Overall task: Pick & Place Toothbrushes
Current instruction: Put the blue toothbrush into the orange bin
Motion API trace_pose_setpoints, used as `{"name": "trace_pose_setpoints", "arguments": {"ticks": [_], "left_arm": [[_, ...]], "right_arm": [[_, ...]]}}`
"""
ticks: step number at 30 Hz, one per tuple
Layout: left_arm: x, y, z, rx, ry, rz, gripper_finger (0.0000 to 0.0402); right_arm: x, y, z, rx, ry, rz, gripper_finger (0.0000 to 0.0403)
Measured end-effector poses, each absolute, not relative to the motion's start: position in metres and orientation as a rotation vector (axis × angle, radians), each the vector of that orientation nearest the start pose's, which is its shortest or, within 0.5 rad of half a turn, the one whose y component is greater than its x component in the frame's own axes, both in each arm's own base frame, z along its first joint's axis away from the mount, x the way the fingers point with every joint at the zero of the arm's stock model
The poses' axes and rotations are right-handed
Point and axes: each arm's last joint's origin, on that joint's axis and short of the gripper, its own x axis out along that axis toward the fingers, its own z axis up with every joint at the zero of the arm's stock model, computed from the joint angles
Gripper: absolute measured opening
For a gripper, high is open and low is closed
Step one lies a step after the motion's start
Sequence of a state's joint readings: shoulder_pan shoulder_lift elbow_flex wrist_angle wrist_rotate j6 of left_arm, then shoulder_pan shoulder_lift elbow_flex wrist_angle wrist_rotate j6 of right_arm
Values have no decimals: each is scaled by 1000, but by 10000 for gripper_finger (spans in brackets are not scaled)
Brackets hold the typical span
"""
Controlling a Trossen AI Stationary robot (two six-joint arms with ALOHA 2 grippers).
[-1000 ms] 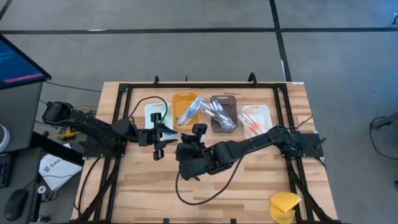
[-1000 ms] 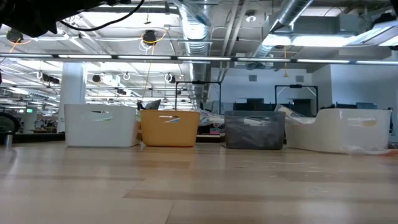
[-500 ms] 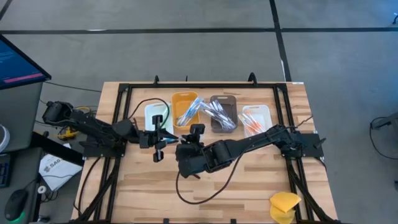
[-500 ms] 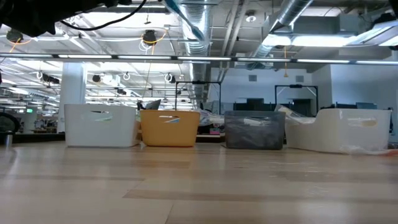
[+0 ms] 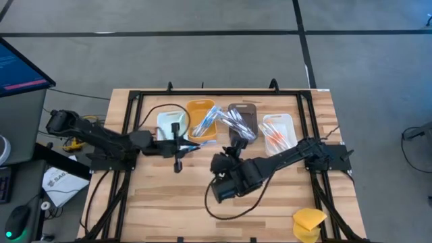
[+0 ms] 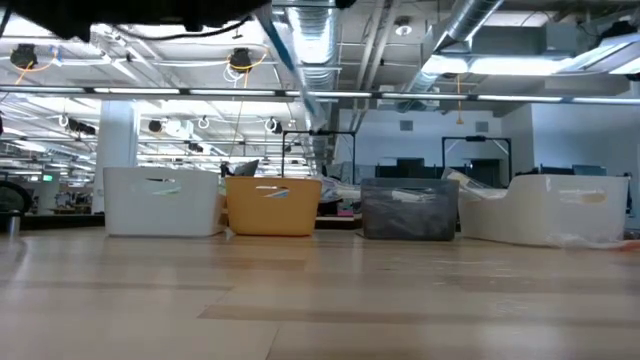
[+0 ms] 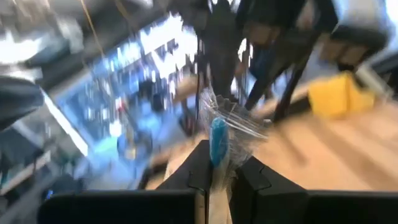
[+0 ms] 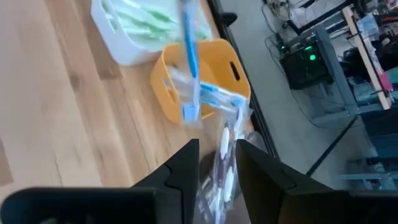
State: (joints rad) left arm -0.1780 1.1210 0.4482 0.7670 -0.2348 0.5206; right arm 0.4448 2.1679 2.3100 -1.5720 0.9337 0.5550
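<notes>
Pinching a blue toothbrush (image 7: 217,142) just in front of the orange bin (image 5: 200,116), my left gripper (image 5: 179,143) is pressed together; my right gripper (image 5: 230,147), nearby, stands parted, holding nothing.

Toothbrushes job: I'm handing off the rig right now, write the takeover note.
Left gripper: shut on a blue toothbrush in clear wrap, held above the table in front of the white bin and orange bin.
Right gripper: open, holding nothing, in front of the grey bin.
Things: green brushes lie in the white bin, blue in the orange, pale ones in the grey, orange ones in the far white bin. A yellow sponge sits at the table's near right corner.
Done: the bins already hold sorted brushes.
Left: place the held blue brush, probably in the orange bin.
</notes>
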Motion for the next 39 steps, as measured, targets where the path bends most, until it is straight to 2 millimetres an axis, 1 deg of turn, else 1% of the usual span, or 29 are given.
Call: {"name": "trace_pose_setpoints", "arguments": {"ticks": [4, 7, 9, 12, 15, 18, 20, 23, 25, 28, 30, 34, 39], "left_arm": [[241, -34, 266, 500, 99, 129, 17], [247, -30, 294, 480, 147, 175, 17], [250, -22, 317, 444, 197, 205, 17], [255, -2, 345, 374, 299, 261, 17], [258, 24, 365, 248, 379, 269, 17], [263, 53, 379, 124, 425, 246, 17], [269, 74, 378, 43, 475, 270, 17], [279, 102, 367, -6, 568, 334, 17], [285, 119, 355, -50, 619, 339, 17], [292, 141, 335, -145, 662, 269, 17], [292, 155, 325, -184, 690, 268, 17], [294, 178, 306, -232, 739, 305, 17], [299, 192, 284, -316, 790, 284, 18]], "right_arm": [[374, 174, 337, -433, 894, -638, 100], [369, 185, 337, -446, 874, -625, 100], [364, 191, 340, -467, 835, -635, 100], [359, 202, 341, -498, 796, -633, 100], [354, 209, 341, -504, 783, -620, 100], [354, 210, 341, -508, 773, -627, 100], [354, 209, 341, -507, 772, -630, 100], [354, 209, 341, -501, 770, -632, 100], [355, 209, 341, -501, 771, -633, 100], [355, 208, 339, -504, 775, -636, 100], [357, 206, 335, -515, 787, -642, 100], [358, 204, 326, -538, 812, -650, 100], [361, 199, 322, -527, 820, -672, 100]]}}
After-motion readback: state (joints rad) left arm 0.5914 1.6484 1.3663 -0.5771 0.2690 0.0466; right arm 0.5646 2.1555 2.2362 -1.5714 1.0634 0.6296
